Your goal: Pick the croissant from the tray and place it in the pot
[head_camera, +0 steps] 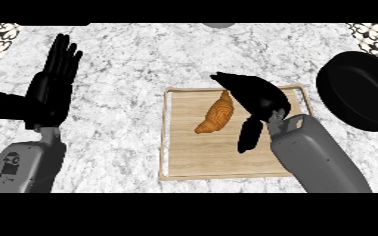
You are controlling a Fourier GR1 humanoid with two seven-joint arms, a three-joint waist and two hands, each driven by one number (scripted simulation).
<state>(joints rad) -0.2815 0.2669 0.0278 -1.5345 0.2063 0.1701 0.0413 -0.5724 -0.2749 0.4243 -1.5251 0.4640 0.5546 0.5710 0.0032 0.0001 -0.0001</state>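
A golden-brown croissant (pixel 215 114) lies on the wooden tray (pixel 199 160), in its upper middle part. My right hand (pixel 258 97) hovers just right of the croissant, fingers stretched toward its top end and thumb hanging down over the tray; it is open and holds nothing. The black pot (pixel 353 90) sits at the right edge of the counter, partly cut off by the view. My left hand (pixel 52 87) rests open at the left, fingers pointing up.
The white marble counter (pixel 125 55) surrounds the tray. A grey object (pixel 218 25) peeks in at the top edge, and patterned items sit in the top corners (pixel 363 30).
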